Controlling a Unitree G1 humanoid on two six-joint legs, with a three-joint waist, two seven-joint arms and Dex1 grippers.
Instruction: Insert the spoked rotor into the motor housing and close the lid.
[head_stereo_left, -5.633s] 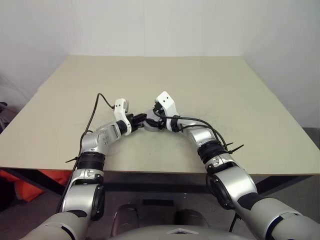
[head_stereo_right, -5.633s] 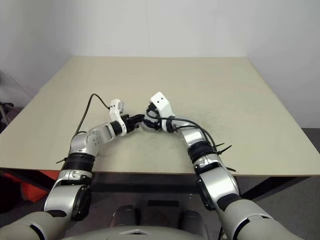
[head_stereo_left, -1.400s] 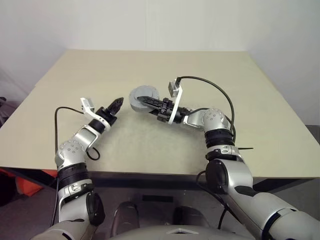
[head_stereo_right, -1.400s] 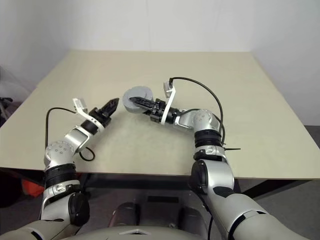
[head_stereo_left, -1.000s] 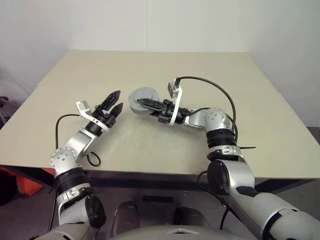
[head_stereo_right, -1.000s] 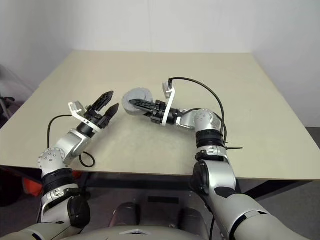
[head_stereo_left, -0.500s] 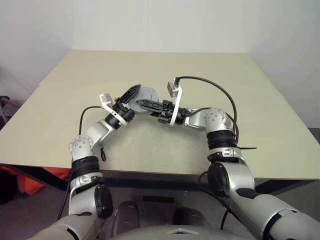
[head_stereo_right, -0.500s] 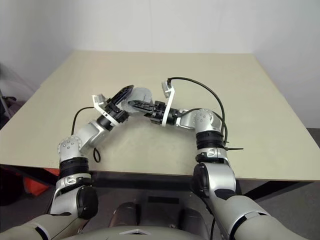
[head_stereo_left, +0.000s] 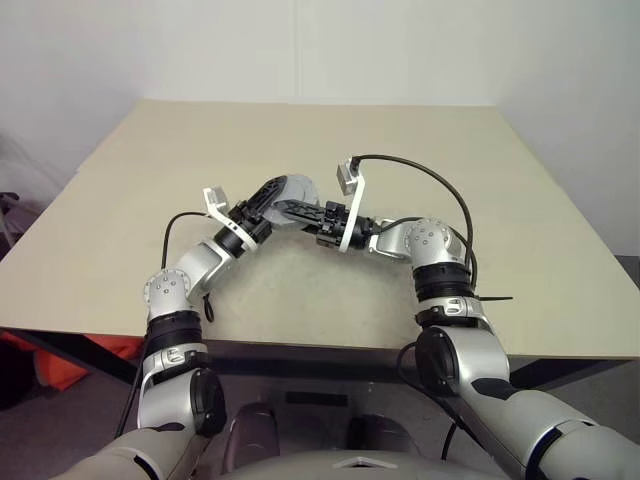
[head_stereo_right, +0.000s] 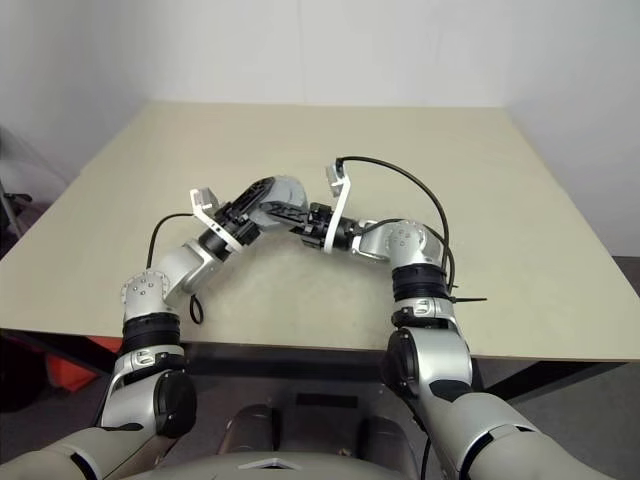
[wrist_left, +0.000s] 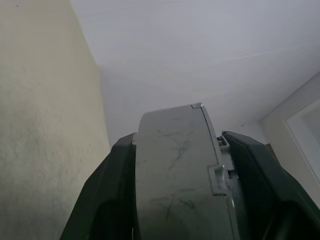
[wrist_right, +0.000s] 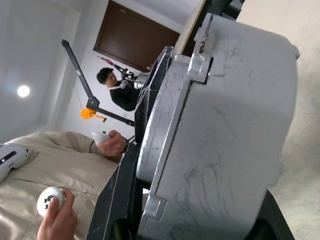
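1. The left gripper (head_stereo_left: 268, 193) is closed around one round grey motor housing (head_stereo_left: 290, 191), which is clamped between its two black fingers (wrist_left: 107, 200) in the left wrist view.
2. The right gripper (head_stereo_left: 292, 208) is clamped on the same motor housing from the opposite side; in the right wrist view the grey body (wrist_right: 220, 135) is gripped by its dark fingers (wrist_right: 150, 95).
3. The housing is held between the two grippers, raised above the beige table (head_stereo_left: 400, 150), whose bare top lies below and around both hands.
4. No brand, label or writing can be read on the housing or the grippers.
5. Beyond the right gripper, two people are seen: one person's hands (wrist_right: 112, 145) hold white controllers, and another person (wrist_right: 117, 90) stands farther off.
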